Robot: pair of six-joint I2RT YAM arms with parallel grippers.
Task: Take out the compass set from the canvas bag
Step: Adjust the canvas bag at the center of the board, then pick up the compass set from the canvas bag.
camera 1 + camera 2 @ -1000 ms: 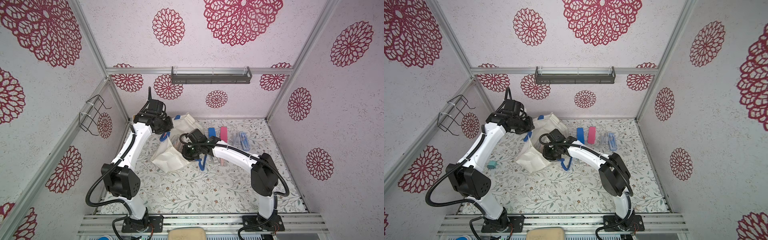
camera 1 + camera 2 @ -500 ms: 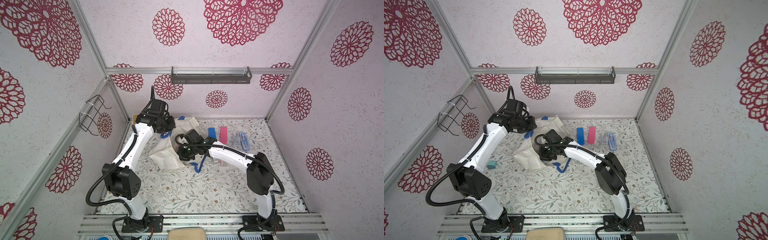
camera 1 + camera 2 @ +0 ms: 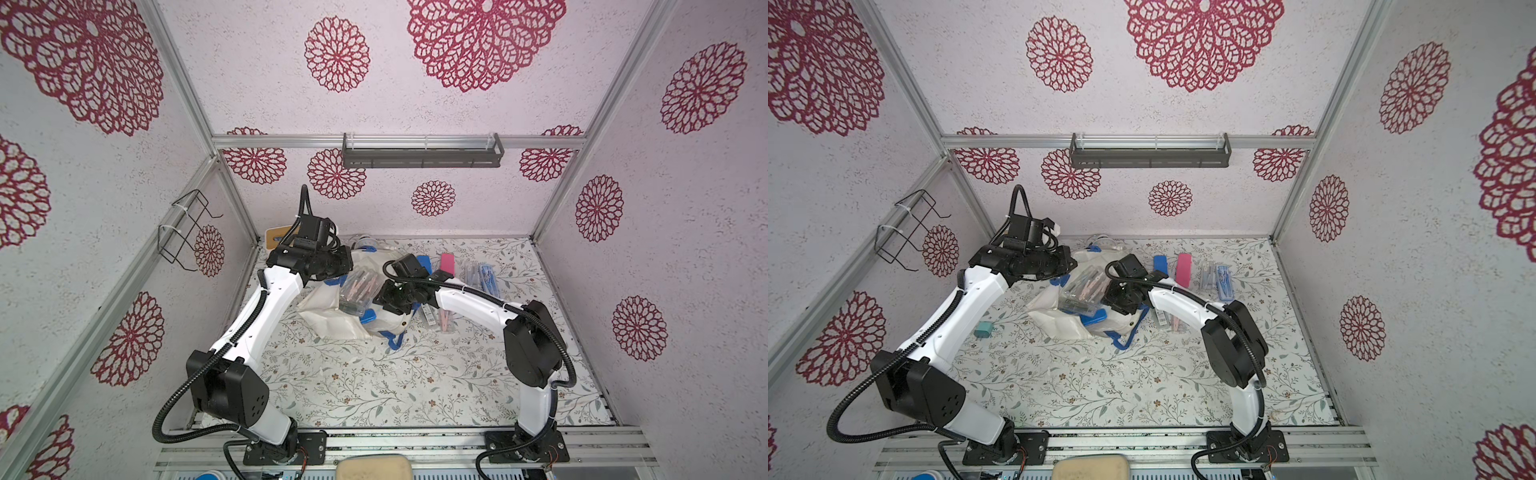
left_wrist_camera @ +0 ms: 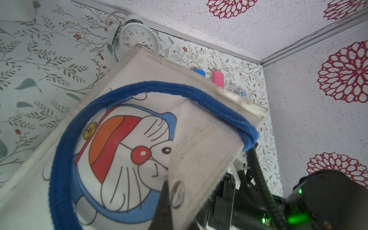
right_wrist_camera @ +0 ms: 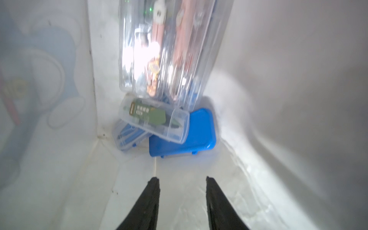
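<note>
The off-white canvas bag (image 3: 328, 320) (image 3: 1054, 320) lies tipped on the floral table, its cartoon print and blue strap facing the left wrist view (image 4: 139, 79). My left gripper (image 4: 175, 205) (image 3: 345, 266) is shut on a canvas flap of the bag and holds it up. My right gripper (image 5: 181, 179) (image 3: 380, 297) is inside the bag's mouth, open and holding nothing. Ahead of it a clear case with pink tools (image 5: 169, 49) (image 3: 357, 291), seemingly a compass set, leans on a small green-labelled clear case (image 5: 155, 121), a clear case with blue contents (image 5: 127, 137) and a blue case (image 5: 195, 135).
A blue case (image 3: 424, 264), a pink case (image 3: 447, 264) and clear cases (image 3: 482, 276) lie behind the right arm, with more cases (image 3: 436, 322) beside it. A white clock (image 4: 139, 37) stands at the back wall. A teal block (image 3: 983, 330) lies by the left arm.
The right jaws have opened wider. The left gripper has moved right with the bag's flap, the bag has shifted, and the clear case now shows at its mouth.
</note>
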